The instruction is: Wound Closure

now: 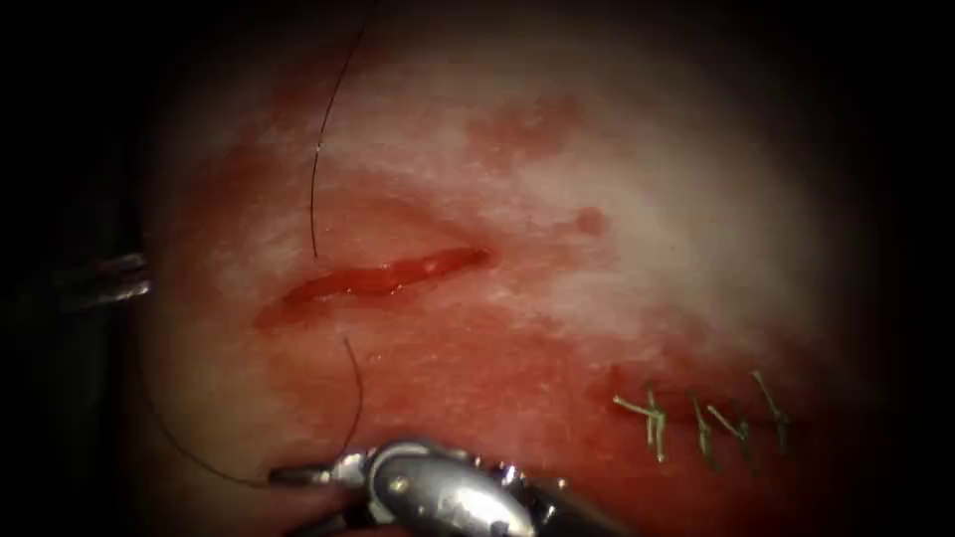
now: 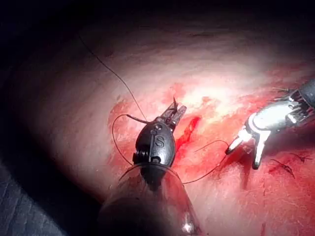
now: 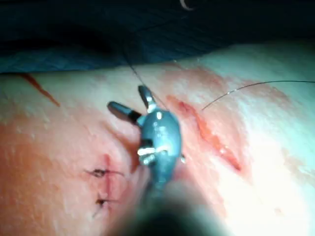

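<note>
Here, left pincer (image 2: 173, 114), right pincer (image 2: 242, 157) agape, one cut (image 1: 383, 278), one thread (image 1: 316, 169).

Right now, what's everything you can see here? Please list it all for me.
tissue: one, pale pink, under everything
cut: one, red, open, mid-tissue
red fluid: patches, around the cut
thread: dark strands, left of the cut and below it
earlier stitches: short row, greenish, right of the cut
needle: cannot tell apart from the thread
left tool: one, dark, thread at its tip, grip unclear
right tool: one, silver, open, holding nothing
</note>
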`<state>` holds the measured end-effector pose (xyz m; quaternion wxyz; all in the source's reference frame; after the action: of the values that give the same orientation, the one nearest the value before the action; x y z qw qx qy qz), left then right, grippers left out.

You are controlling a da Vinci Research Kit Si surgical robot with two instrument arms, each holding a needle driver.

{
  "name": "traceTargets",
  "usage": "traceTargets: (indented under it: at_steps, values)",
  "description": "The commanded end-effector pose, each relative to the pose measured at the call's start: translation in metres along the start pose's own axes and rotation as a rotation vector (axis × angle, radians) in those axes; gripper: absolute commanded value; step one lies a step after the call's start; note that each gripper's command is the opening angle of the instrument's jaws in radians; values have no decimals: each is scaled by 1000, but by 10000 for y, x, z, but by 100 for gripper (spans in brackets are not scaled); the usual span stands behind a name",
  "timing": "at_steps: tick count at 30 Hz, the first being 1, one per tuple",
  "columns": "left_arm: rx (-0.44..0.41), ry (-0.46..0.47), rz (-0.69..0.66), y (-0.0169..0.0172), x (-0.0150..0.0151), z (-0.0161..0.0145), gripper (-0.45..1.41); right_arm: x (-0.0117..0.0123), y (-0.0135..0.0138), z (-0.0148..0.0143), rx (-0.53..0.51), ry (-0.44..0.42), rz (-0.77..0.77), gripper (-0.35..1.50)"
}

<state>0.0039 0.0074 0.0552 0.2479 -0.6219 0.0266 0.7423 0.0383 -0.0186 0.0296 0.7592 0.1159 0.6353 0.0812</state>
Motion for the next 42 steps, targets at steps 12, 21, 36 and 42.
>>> traceTargets:
  at_steps: [12,21,36,42]
  values:
    - [0,3,1,-3,-9,6,-45,-81,88,-13,-122,-69,-44,131]
    - [-1,4,-5,-4,-10,5,-45,-100,104,7,-140,-69,-47,118]
    - [-1,4,-5,-5,-11,6,-45,-99,85,10,-29,-98,10,-35]
    - [-1,4,-4,-7,-15,7,-45,-76,44,-3,21,-85,30,-35]
